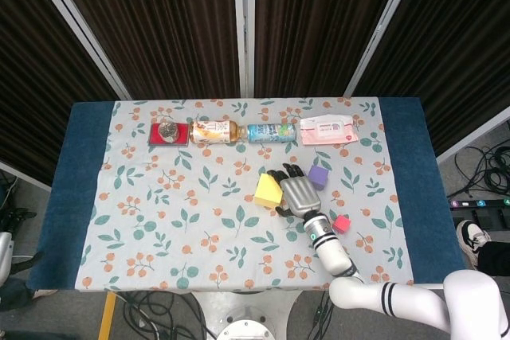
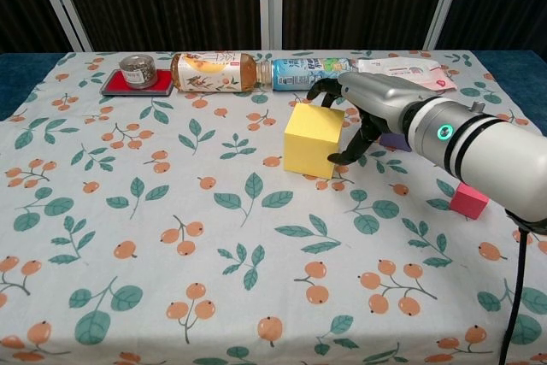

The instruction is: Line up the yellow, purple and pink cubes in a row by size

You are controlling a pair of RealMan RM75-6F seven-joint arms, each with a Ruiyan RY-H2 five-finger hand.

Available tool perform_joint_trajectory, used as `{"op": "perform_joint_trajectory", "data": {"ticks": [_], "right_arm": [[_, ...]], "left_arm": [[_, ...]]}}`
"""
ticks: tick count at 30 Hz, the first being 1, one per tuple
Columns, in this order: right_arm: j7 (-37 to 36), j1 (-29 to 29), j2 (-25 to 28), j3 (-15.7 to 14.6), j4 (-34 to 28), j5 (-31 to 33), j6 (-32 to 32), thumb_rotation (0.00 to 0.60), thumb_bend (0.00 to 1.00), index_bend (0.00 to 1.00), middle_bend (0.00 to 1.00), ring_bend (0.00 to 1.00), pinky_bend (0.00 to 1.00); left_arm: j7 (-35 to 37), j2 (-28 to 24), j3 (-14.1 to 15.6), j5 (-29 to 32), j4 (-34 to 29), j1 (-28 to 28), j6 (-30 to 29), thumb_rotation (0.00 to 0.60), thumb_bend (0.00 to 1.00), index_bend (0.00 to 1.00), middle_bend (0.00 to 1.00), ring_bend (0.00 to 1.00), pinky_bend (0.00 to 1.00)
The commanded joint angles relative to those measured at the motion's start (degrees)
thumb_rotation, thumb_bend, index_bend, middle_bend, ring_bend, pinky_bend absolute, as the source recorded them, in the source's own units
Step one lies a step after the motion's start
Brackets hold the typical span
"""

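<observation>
Right hand (image 2: 363, 104) sits at the yellow cube (image 2: 312, 141), mid-table — fingers (image 2: 323, 90) spread and curled over its top right edge, thumb down its right side. Whether they truly clamp the cube, cannot tell. Purple cube (image 1: 319, 177) sits just right of the hand, mostly hidden behind it in the chest view. Pink cube (image 2: 470, 200) lies further right and nearer the front edge, apart from both. Left hand partly seen, off the table's left side. Along the far side of the leaf-print cloth (image 2: 171, 211) — a silver tin on a red tray (image 2: 137, 74), two bottles lying down (image 2: 214, 71) (image 2: 312, 73), a wipes pack (image 1: 326, 130).
</observation>
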State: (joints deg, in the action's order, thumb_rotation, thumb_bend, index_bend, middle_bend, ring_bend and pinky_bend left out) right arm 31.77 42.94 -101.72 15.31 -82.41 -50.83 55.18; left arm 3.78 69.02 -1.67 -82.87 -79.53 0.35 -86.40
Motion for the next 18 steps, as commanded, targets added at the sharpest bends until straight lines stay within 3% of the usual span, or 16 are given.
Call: {"op": "perform_joint_trajectory", "data": {"ticks": [1, 9, 18], "right_arm": [[-0.2, 0.8, -1.3, 0.2, 1.8, 1.0, 0.2, 0.600, 0.16, 0.19, 0.25, 0.07, 0.08], [-2.2, 1.6, -3.6, 0.7, 4.3, 0.9, 1.3, 0.600, 0.18, 0.32, 0.37, 0.16, 0.12], [-3.8, 3.0, -3.4, 1.2, 2.7, -1.2, 0.9, 0.600, 0.18, 0.33, 0.37, 0.17, 0.13]], "left_arm": [[0.2, 0.1, 0.0, 0.1, 0.3, 0.0, 0.2, 0.600, 0.07, 0.33, 0.33, 0.17, 0.23], [0.6, 0.3, 0.0, 0.1, 0.9, -0.2, 0.7, 0.600, 0.07, 0.33, 0.33, 0.17, 0.23], [0.8, 0.3, 0.0, 0.3, 1.0, -0.1, 0.9, 0.600, 0.07, 0.33, 0.33, 0.17, 0.23]]}}
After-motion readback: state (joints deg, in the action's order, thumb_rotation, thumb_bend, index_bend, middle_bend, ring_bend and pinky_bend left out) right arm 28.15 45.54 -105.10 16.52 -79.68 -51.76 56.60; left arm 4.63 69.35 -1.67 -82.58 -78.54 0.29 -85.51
